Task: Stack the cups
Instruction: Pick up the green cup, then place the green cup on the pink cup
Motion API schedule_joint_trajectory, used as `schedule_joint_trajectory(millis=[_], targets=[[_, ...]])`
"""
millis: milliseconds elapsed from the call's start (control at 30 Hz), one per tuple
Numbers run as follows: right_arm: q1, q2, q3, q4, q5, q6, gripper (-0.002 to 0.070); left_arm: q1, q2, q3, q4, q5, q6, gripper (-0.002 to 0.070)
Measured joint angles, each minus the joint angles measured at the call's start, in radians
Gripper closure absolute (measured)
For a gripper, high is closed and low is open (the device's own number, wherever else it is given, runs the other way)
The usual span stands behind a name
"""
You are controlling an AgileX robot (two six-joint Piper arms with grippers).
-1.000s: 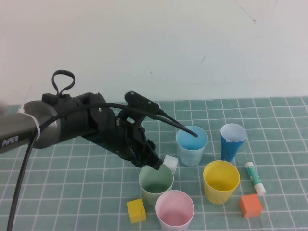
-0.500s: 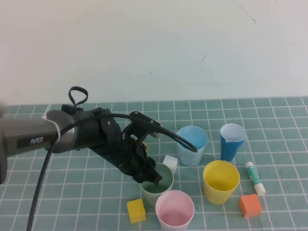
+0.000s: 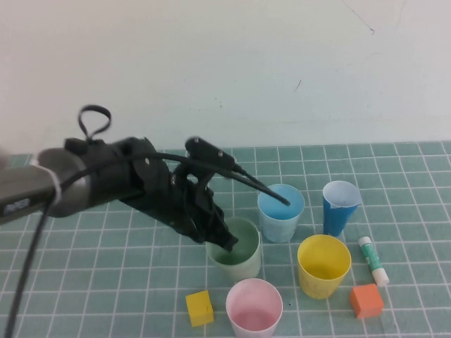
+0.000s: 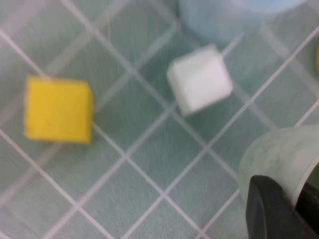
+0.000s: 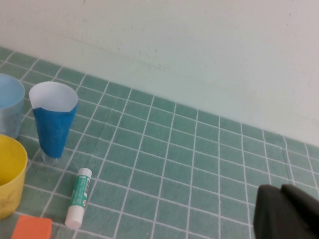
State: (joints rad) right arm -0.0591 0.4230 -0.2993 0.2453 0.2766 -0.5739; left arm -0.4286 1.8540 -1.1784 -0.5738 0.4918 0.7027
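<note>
We observed the left gripper (image 3: 224,238) positioned at the rim of the pale green cup (image 3: 238,252), with its jaws clamped on the cup's near-left wall, one finger inside the rim and one outside. In the left wrist view the green cup appeared raised clear of the bench (image 3: 394,204), with the white cube (image 4: 200,78) and the yellow cube (image 4: 59,109) visible on the tiled surface beneath it. In the high view the green cup sat between the light blue cup (image 3: 280,211) behind it and the pink cup (image 3: 254,307) in front of it, apart from both. The yellow cup (image 3: 323,265) stood upright to the right of the green cup, separate from the others. None of the five cups was nested in another. A narrower dark blue cup (image 3: 340,207) with a white interior stood upright to the right of the light blue cup. A glue stick (image 3: 373,260) lay on the bench just beside the yellow cup's right side, and an orange cube (image 3: 366,301) rested in front of the stick. The right gripper (image 5: 286,211) appeared only in the right wrist view, as a dark edge above the bench well to the right of the dark blue cup; we could not tell whether its jaws were together or apart.
</note>
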Motion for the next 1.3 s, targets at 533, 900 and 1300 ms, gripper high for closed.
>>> schedule_joint_trajectory(millis=[533, 900, 1300], targets=[[0.0, 0.0, 0.006, 0.0, 0.0, 0.0, 0.0678, -0.015, -0.211, 0.0, -0.073, 0.345, 0.036, 0.0666], [0.0, 0.0, 0.019, 0.0, -0.023, 0.0, 0.0678, -0.152, -0.129, 0.0, 0.115, 0.261, 0.041, 0.0666], [0.0, 0.0, 0.019, 0.0, -0.026, 0.0, 0.0678, -0.152, -0.117, 0.0, 0.131, 0.207, 0.021, 0.0666]])
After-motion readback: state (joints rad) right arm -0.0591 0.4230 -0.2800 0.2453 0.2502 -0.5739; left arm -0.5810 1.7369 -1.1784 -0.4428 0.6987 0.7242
